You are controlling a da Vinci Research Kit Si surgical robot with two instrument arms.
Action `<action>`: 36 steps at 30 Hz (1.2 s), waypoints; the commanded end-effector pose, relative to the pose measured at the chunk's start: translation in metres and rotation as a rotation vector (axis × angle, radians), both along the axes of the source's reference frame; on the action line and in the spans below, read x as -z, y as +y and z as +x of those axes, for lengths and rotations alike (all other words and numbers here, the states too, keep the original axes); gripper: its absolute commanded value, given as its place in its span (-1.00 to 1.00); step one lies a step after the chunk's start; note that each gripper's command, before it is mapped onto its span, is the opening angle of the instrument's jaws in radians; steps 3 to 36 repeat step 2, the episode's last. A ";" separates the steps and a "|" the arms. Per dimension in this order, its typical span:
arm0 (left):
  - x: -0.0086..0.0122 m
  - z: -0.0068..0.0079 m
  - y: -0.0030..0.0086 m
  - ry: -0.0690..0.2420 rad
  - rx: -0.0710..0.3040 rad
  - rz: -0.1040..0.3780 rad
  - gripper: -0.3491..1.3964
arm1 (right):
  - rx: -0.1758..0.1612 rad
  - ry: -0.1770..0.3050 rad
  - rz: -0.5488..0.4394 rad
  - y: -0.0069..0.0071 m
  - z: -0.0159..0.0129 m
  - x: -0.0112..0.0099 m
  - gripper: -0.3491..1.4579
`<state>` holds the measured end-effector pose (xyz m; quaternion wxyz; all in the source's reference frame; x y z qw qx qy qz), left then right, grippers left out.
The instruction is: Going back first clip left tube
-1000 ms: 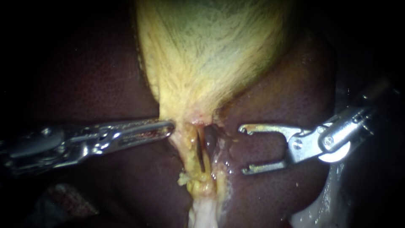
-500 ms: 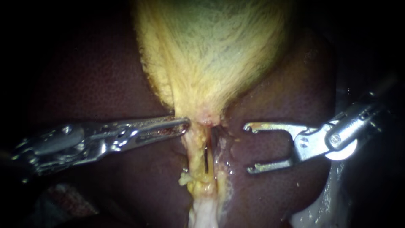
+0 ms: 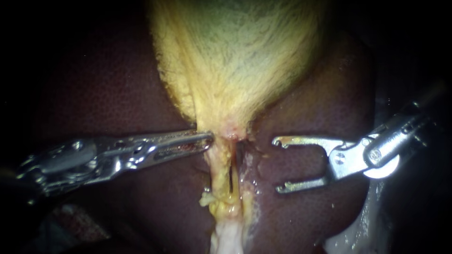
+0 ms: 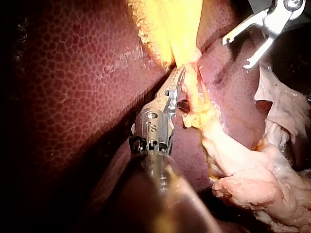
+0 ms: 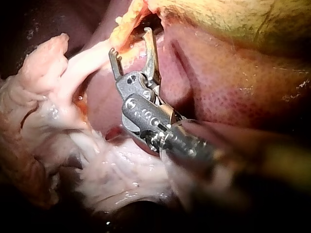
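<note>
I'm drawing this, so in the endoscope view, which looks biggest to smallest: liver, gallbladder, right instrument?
Largest: liver.
Next: gallbladder.
Smallest: right instrument, even though being nearer the camera may enlarge it.

I am seeing the gallbladder (image 3: 235,61) lying on the liver (image 3: 94,94). My left tool (image 3: 207,139) is touching its neck from the left, my right tool (image 3: 278,164) is hanging apart on its right, and two tubes (image 3: 219,167) are running below it.

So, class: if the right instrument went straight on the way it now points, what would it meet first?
Probably the right tube, the nearer of the two strands under the gallbladder; depth is unclear, so the right instrument might brush the liver first.
</note>
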<state>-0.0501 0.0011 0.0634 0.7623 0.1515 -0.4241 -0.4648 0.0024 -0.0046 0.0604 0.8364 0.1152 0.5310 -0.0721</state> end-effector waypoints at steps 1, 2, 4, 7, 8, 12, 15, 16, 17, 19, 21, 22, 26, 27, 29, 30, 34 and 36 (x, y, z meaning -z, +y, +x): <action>0.0001 0.0000 0.0000 0.000 0.000 0.000 -0.65 | 0.000 0.000 0.000 0.0000 0.0000 0.0000 0.05; 0.0001 0.0000 0.0000 0.000 0.000 0.000 -0.65 | 0.000 0.000 0.000 -0.0001 0.0000 0.0001 0.05; 0.0001 0.0000 0.0000 0.000 0.000 0.000 -0.65 | 0.000 0.000 0.000 -0.0001 0.0000 0.0001 0.05; 0.0001 0.0000 0.0000 0.000 0.000 0.000 -0.65 | 0.000 0.000 0.000 -0.0001 0.0000 0.0001 0.05; 0.0001 0.0000 0.0000 0.000 0.000 0.000 -0.65 | 0.000 0.000 0.000 -0.0001 0.0000 0.0001 0.05; 0.0001 0.0000 0.0000 0.000 0.000 0.000 -0.65 | 0.000 0.000 0.000 -0.0001 0.0000 0.0001 0.05; 0.0001 0.0000 0.0000 0.000 0.000 0.000 -0.65 | 0.000 0.000 0.000 -0.0001 0.0000 0.0001 0.05; 0.0001 0.0000 0.0000 0.000 0.000 0.000 -0.65 | 0.000 0.000 0.000 -0.0001 0.0000 0.0001 0.05; 0.0001 0.0000 0.0000 0.000 0.000 0.000 -0.65 | 0.000 0.000 0.000 -0.0001 0.0000 0.0001 0.05; 0.0001 0.0000 0.0000 0.000 0.000 0.000 -0.65 | 0.000 0.000 0.000 -0.0001 0.0000 0.0001 0.05; 0.0001 0.0000 0.0000 0.000 0.000 0.000 -0.65 | 0.000 0.000 0.000 -0.0001 0.0000 0.0001 0.05; 0.0001 0.0000 0.0000 0.000 0.000 0.000 -0.65 | 0.000 0.000 0.000 -0.0001 0.0000 0.0001 0.05; 0.0001 0.0000 0.0000 0.000 0.000 0.000 -0.65 | 0.000 0.000 0.000 -0.0001 0.0000 0.0001 0.05; 0.0001 0.0000 0.0000 0.000 0.000 0.000 -0.65 | 0.000 0.000 0.000 -0.0001 0.0000 0.0001 0.05; 0.0001 0.0000 0.0000 0.000 0.000 0.000 -0.65 | 0.000 0.000 0.000 -0.0001 0.0000 0.0001 0.05; 0.0001 0.0000 0.0000 0.000 0.000 0.000 -0.65 | 0.000 0.000 0.000 -0.0001 0.0000 0.0001 0.05; 0.0001 0.0000 0.0000 0.000 0.000 0.000 -0.65 | 0.000 0.000 0.000 -0.0001 0.0000 0.0001 0.05; 0.0001 0.0000 0.0000 0.000 0.000 0.000 -0.65 | 0.000 0.000 0.000 -0.0001 0.0000 0.0001 0.05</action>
